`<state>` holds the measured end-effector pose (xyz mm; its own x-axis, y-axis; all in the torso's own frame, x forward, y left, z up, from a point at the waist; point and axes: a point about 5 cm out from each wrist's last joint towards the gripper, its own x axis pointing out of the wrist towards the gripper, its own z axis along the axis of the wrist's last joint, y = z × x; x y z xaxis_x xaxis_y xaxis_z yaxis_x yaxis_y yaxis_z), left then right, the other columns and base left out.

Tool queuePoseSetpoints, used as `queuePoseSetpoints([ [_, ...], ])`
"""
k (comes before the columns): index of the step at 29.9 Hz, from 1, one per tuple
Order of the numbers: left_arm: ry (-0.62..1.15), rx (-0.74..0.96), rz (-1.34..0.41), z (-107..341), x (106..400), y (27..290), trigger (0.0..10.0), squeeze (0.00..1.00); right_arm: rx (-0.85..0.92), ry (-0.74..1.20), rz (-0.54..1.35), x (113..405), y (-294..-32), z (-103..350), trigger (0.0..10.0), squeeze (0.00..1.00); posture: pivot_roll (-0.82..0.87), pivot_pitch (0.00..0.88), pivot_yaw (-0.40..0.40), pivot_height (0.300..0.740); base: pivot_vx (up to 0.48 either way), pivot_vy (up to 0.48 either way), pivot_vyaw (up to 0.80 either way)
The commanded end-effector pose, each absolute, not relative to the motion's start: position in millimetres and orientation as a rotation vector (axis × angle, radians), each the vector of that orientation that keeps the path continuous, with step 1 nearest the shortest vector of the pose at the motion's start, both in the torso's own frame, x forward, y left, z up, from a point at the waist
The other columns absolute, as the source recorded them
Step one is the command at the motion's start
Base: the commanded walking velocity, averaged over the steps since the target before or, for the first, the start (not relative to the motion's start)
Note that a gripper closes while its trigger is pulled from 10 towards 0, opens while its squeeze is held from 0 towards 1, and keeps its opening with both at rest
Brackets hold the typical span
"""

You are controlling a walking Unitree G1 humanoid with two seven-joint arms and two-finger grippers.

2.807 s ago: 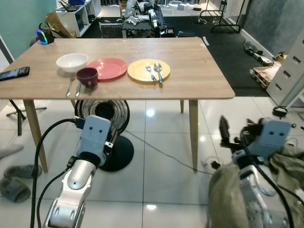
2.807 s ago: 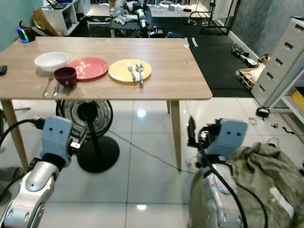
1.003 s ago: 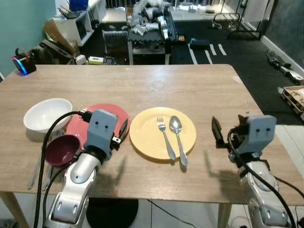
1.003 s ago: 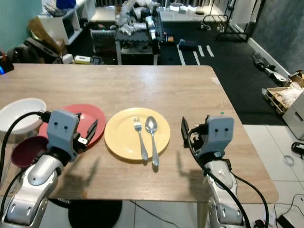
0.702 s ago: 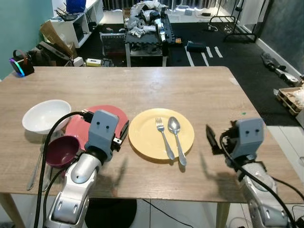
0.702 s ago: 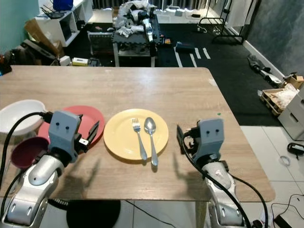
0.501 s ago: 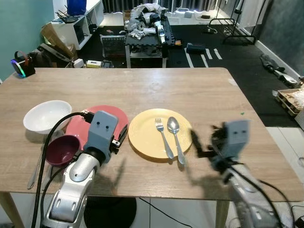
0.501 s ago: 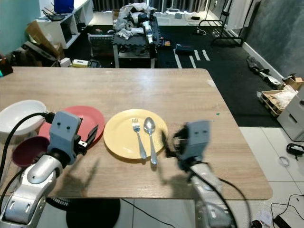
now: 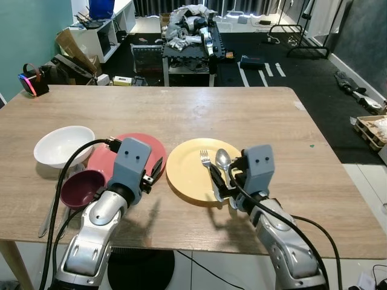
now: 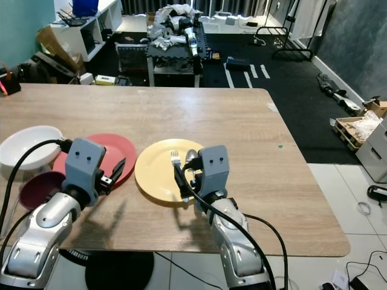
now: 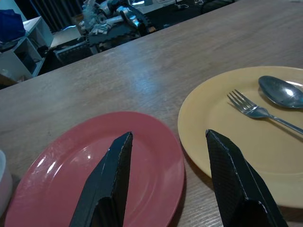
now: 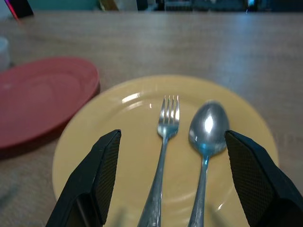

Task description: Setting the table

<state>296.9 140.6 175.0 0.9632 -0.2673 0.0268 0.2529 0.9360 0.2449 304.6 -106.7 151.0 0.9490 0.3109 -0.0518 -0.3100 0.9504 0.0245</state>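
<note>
Right wrist view, right gripper fingers spread over fork, left gripper fingers apart, no readable writing.

On the table, the plate holding the fork and the spoon sat at centre, spoon at the fork's 3 o'clock. A second plate lay at 9 o'clock, the cup at its 8 o'clock, the bowl beyond at 10 o'clock.
</note>
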Motion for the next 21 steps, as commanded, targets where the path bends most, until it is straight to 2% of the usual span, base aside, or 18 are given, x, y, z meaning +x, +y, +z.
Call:
queuePoseSetpoints([
  [1, -0.043, 0.243, -0.26, 172.7, 295.0, 143.2, 10.0, 0.0, 0.009, 0.08, 0.32, 305.0, -103.8, 147.7, 10.0, 0.0, 0.02, 0.0, 0.076, 0.74, 0.0, 0.0, 0.0],
  [11, -0.024, 0.219, -0.297, 171.9, 288.9, 145.5, 10.0, 0.0, -0.001, 0.153, 0.295, 322.6, -94.3, 148.7, 10.0, 0.0, 0.03, 0.032, 0.064, 0.74, 0.0, 0.0, 0.0],
  [12, 0.003, 0.169, -0.402, 176.4, 283.4, 152.2, 10.0, 0.0, -0.009, 0.152, 0.29, 325.2, -94.6, 150.6, 10.0, 0.0, 0.03, 0.04, 0.061, 0.74, 0.0, 0.0, 0.0],
  [16, 0.026, 0.173, -0.512, 182.1, 277.3, 159.4, 10.0, 0.0, -0.016, 0.151, 0.288, 326.2, -94.6, 152.0, 10.0, 0.0, 0.03, 0.043, 0.062, 0.74, 0.0, 0.0, 0.0],
  [18, 0.062, 0.23, -0.669, 194.5, 267.1, 175.2, 10.0, 0.0, -0.027, 0.153, 0.279, 326.5, -94.5, 153.3, 10.0, 0.0, 0.03, 0.049, 0.063, 0.74, 0.0, 0.0, 0.0],
  [21, 0.078, 0.295, -0.752, 202.7, 261.9, 186.1, 10.0, 0.0, -0.031, 0.159, 0.255, 326.1, -96.4, 153.3, 10.0, 0.0, 0.03, 0.054, 0.061, 0.74, 0.0, 0.0, 0.0],
])
